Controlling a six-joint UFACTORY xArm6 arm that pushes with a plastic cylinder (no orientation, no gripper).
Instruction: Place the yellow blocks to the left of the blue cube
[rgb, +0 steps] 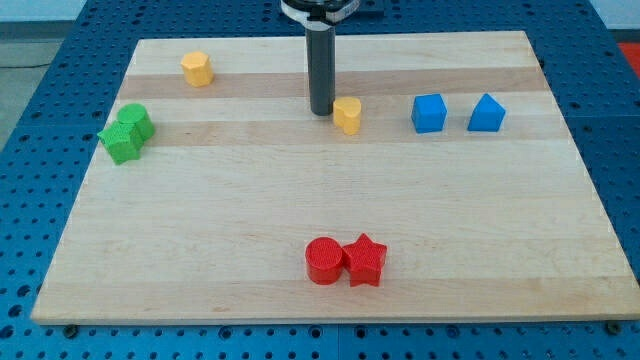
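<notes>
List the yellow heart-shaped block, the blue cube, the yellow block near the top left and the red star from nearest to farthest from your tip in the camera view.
From my tip:
1. Yellow heart-shaped block, right beside it on the view's right.
2. Blue cube, farther to the view's right.
3. Yellow block, toward the view's top left.
4. Red star, near the view's bottom.

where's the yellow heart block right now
The yellow heart block sits in the upper middle of the camera view, just right of my tip and left of the blue cube.

Your tip sits just left of the yellow heart block. Bare bench separates it from the blue cube; the middle lies open.
</notes>
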